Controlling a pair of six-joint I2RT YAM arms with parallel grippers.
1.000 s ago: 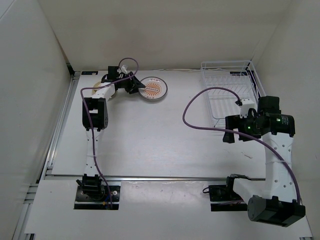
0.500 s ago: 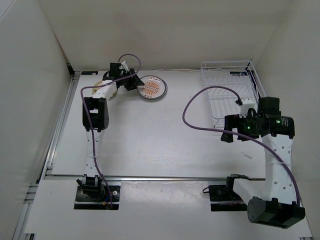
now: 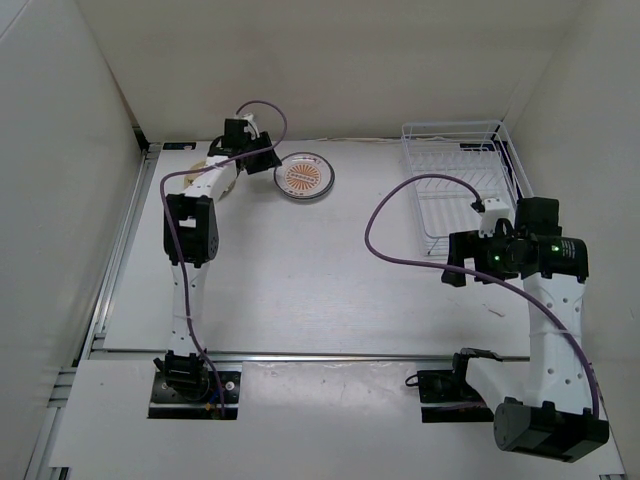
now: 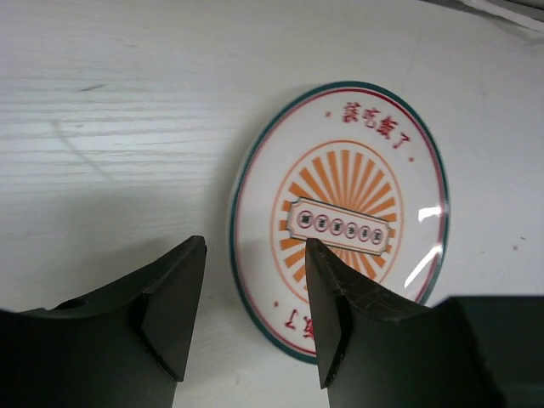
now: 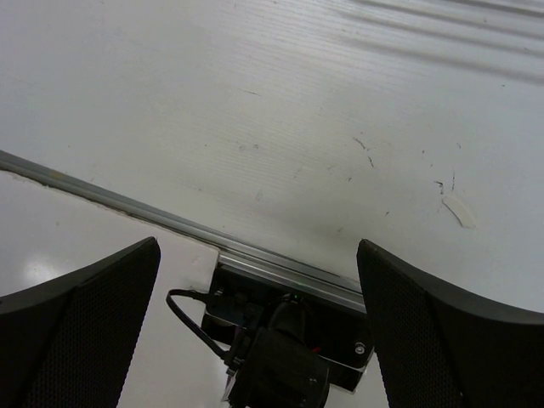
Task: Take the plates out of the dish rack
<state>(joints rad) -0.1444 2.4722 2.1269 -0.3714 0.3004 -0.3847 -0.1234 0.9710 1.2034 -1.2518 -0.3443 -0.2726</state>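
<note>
While the left gripper (image 4: 255,246) hovers low over the white table (image 3: 300,280), I see its black fingers (image 4: 170,306) parted with nothing between them. The white round plate with the orange sunburst centre (image 4: 344,225) lies flat on the table just beyond. One fingertip overlaps its rim in the wrist view, and I cannot tell whether they touch. From above, a cream-tan plate (image 3: 199,165) peeks out under the left arm. The white wire dish rack (image 3: 452,126) sits in the far right corner. My right gripper (image 5: 257,246) hangs near the rack's near end, spread wide and gripping nothing.
</note>
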